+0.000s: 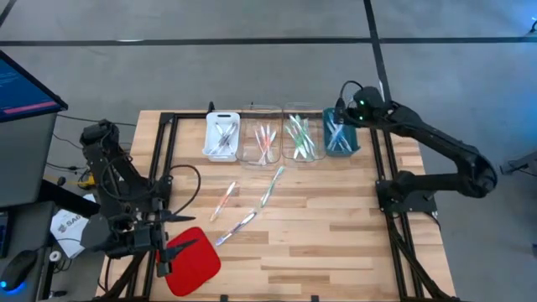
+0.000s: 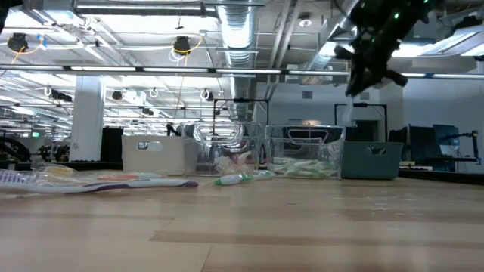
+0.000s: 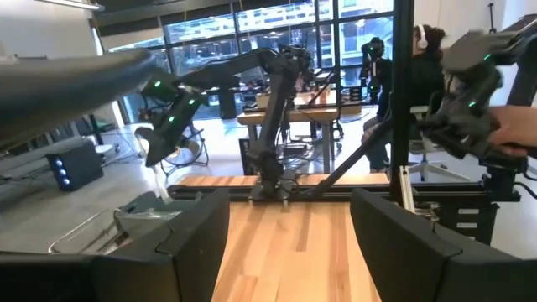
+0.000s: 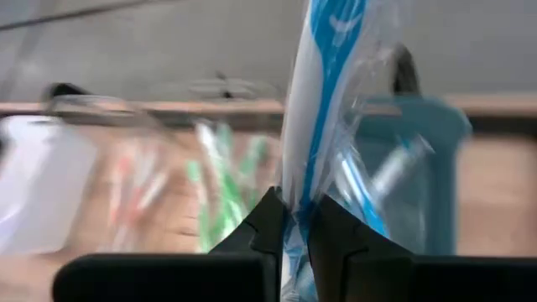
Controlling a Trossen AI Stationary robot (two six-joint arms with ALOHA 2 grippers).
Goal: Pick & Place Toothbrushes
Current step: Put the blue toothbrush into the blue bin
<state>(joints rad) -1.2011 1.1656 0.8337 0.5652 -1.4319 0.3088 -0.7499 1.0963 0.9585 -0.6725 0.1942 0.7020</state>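
Overhead, right pincer (image 4: 292, 220) (shut), blue toothbrush (image 4: 312, 109)

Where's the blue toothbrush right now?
The blue toothbrush is clamped in the right gripper, held in the air above the teal tray at the row's right end.

Surface (image 1: 336, 218): pale wood planks, smooth w/ a soft sheen, grain visible. Frame rails (image 1: 164, 168): black metal, matt. Red pad (image 1: 193, 260): matt, prob. rubber or foam, hard to tell from above. Middle trays (image 1: 299, 134): clear glossy plastic; white tray (image 1: 222, 136) and teal tray (image 1: 341, 134): opaque plastic. Blue toothbrush (image 4: 315, 101) in right hand (image 4: 294, 220): smooth plastic in crinkly clear glossy wrap. Hand fingers (image 4: 340, 231): matt black plastic.
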